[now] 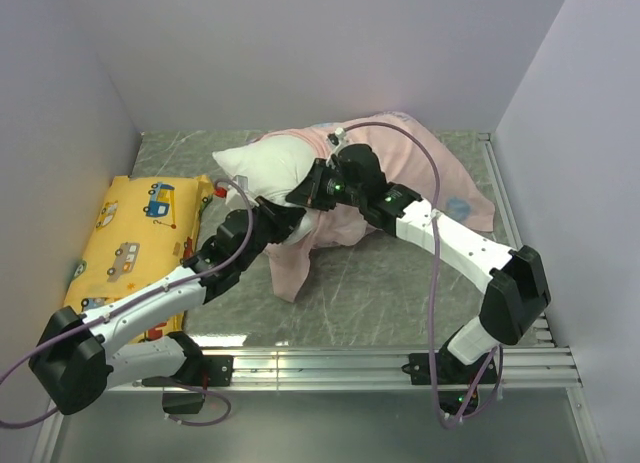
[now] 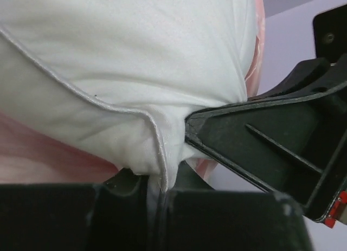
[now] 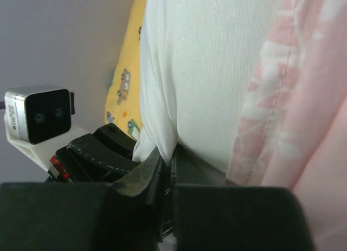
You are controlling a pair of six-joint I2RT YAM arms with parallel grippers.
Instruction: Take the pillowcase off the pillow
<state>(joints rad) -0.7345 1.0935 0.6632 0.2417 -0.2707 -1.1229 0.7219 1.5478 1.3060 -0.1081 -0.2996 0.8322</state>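
Observation:
The plump white pillow (image 1: pixel 262 168) is lifted near the table's back middle. The pale pink pillowcase (image 1: pixel 405 158) still covers its right part, and a flap hangs down toward the table. My left gripper (image 1: pixel 283 216) is shut on the pillow's piped corner (image 2: pixel 157 153), and pink case fabric (image 2: pixel 43 159) shows beneath the pillow there. My right gripper (image 1: pixel 302 196) is right beside it, shut on a fold of the white pillow (image 3: pixel 217 72). The pillowcase edge (image 3: pixel 303 126) lies just right of those jaws. The right gripper's black body (image 2: pixel 271 148) fills the right of the left wrist view.
A yellow cushion printed with vehicles (image 1: pixel 135 238) lies flat along the left wall and also shows in the right wrist view (image 3: pixel 127 83). The grey marbled table (image 1: pixel 400 283) is walled on three sides. A metal rail (image 1: pixel 400 363) runs along the near edge.

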